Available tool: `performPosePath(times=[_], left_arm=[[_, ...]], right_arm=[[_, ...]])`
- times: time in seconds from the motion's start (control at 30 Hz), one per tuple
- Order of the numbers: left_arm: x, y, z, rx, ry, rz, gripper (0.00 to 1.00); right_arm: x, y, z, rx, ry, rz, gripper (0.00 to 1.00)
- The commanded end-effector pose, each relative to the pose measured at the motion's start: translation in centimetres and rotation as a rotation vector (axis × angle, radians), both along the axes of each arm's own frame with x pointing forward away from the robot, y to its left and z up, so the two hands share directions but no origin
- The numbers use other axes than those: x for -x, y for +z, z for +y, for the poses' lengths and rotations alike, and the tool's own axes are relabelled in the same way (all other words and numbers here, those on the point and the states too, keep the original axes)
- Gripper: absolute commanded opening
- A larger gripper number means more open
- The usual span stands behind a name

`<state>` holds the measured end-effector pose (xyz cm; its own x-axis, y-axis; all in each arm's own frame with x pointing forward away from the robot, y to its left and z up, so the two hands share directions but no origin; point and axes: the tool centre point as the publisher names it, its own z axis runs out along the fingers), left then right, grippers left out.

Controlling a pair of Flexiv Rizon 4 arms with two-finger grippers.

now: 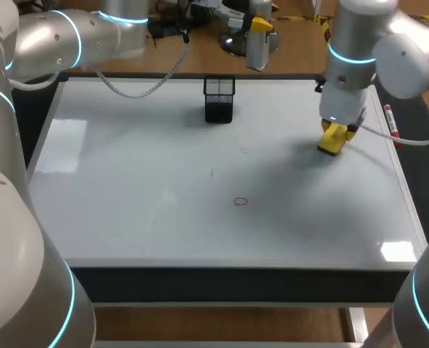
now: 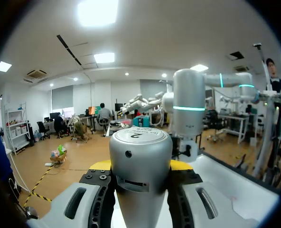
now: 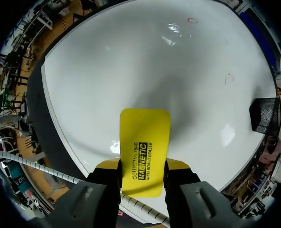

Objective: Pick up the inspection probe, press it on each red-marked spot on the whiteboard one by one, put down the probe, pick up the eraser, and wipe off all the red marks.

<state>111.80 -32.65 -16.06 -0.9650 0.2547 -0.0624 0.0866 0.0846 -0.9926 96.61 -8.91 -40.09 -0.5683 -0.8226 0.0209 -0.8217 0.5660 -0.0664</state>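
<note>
One small red ring mark [image 1: 240, 201] is left near the middle of the glossy whiteboard [image 1: 127, 217].
Wiping seems begun but not finished: the right gripper [image 3: 143, 166] pinches the flat yellow eraser [image 3: 145, 137] above the board's far right part, and the left gripper [image 2: 140, 165], beyond the far edge, clamps the grey cylindrical probe [image 2: 140, 152].

Right gripper [image 1: 335, 139] at 2 o'clock, pointing down, clamped on eraser [image 3: 144, 142]. Left gripper [image 1: 260, 30] at 12 o'clock, gripping probe [image 2: 140, 152].
</note>
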Motion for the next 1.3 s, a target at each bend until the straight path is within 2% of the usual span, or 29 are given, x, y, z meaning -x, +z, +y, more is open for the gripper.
performPosePath(times=[0.03, 0.97, 1.1, 1.3], left_arm=[[-0.2, 0.1, 0.0, 0.0, -0.004, 0.0, 0.0], [-0.2, 0.1, 0.0, 0.0, -0.004, 0.0, 0.0], [1.5, 0.5, -1.3, -0.002, -0.023, -0.024, 0.0], [5.1, 1.5, -2.3, 0.01, -0.046, -0.043, 0.0]], right_arm=[[0.6, 0.4, -0.9, -0.006, -0.002, -0.005, 0.0], [0.9, 0.5, -1.4, -0.007, -0.015, 0.007, 0.0], [0.9, 0.5, -1.4, -0.007, -0.015, 0.007, 0.0], [0.9, 0.5, -1.4, -0.007, -0.015, 0.007, 0.0]])
